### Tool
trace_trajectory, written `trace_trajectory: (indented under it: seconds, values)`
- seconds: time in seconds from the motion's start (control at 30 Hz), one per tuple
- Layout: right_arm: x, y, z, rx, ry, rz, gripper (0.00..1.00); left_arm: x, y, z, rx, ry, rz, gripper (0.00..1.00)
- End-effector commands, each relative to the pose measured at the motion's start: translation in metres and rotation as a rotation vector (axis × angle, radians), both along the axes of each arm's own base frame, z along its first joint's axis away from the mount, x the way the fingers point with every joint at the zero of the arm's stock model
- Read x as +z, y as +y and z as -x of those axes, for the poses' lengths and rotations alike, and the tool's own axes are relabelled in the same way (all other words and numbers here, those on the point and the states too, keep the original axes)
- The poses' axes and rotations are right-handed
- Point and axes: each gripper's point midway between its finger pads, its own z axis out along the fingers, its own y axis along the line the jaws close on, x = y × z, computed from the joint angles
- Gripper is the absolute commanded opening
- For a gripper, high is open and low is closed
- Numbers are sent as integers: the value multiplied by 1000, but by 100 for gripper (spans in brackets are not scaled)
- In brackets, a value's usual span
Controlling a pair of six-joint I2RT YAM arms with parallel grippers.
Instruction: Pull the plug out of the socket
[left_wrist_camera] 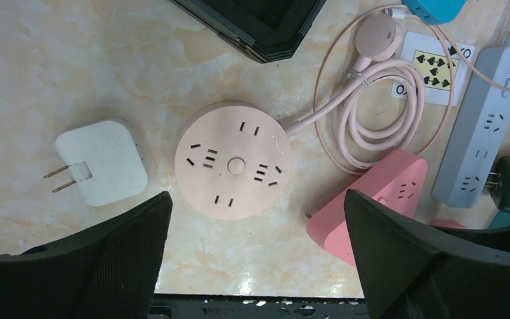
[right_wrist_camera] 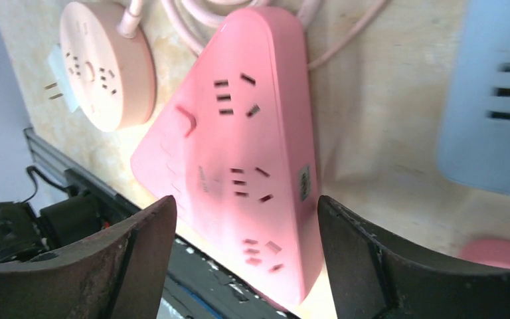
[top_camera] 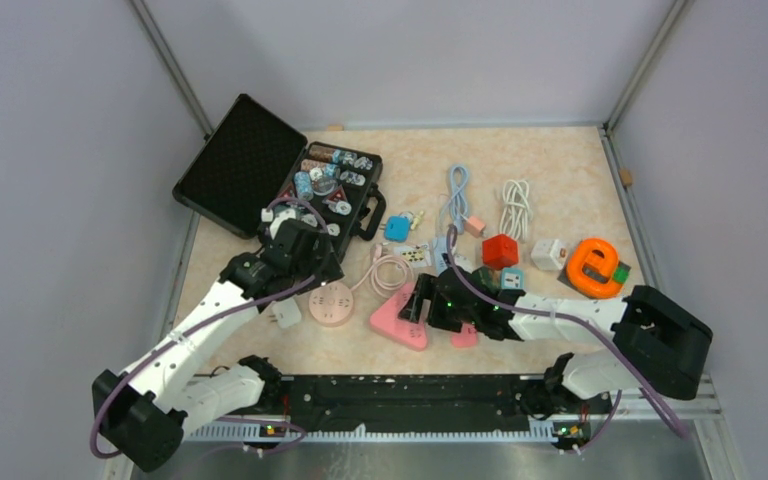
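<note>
Separation is seen between the white two-pin plug adapter (left_wrist_camera: 103, 163) and the round pink socket hub (left_wrist_camera: 234, 159): the adapter is laid flat on the marble-patterned table (left_wrist_camera: 53, 66) just left of the hub, not touching it. The left gripper (left_wrist_camera: 257, 199) is held above the hub, spread fully wide and gripping nothing. The right gripper (right_wrist_camera: 246, 203) is poised over the pink triangular power strip (right_wrist_camera: 239, 153), its jaws parted wide, with nothing held between them.
</note>
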Motion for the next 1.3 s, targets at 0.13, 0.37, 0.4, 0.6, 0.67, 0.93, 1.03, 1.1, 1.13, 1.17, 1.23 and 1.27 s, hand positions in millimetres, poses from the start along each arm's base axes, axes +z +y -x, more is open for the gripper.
trace_trajectory:
  seconds: [0.13, 0.37, 0.4, 0.6, 0.67, 0.93, 1.03, 1.1, 1.13, 1.17, 1.23, 1.27]
  values:
    - [28, -35, -13, -40, -137, 144, 83, 28, 11, -4, 16, -56, -41, 99]
    - [110, -87, -35, -142, -391, 231, 83, 62, 22, -4, 12, -152, -56, 99]
    - [121, -101, -37, -174, -418, 267, 83, 68, 25, -4, 12, -173, -59, 99]
    - [193, -192, -32, -340, -545, 461, 83, 118, 38, 2, 16, -317, -43, 99]
    - [221, -219, -27, -397, -581, 489, 83, 135, 43, 6, 16, -370, -30, 99]
    - [344, -309, -2, -580, -779, 419, 86, 208, 88, 33, 115, -602, -33, 99]
    - [370, -332, 8, -631, -854, 355, 87, 240, 107, 51, 151, -726, -6, 99]
    - [384, -344, 13, -660, -894, 301, 87, 254, 119, 62, 173, -807, 3, 99]
    - [389, -349, 16, -670, -911, 270, 87, 261, 126, 67, 185, -848, 7, 99]
    - [395, -353, 19, -679, -926, 237, 87, 266, 132, 72, 203, -879, 6, 99]
    - [404, -362, 25, -703, -950, 188, 87, 273, 143, 81, 224, -928, 9, 99]
    - [406, -366, 27, -712, -959, 170, 87, 276, 147, 86, 232, -946, 14, 99]
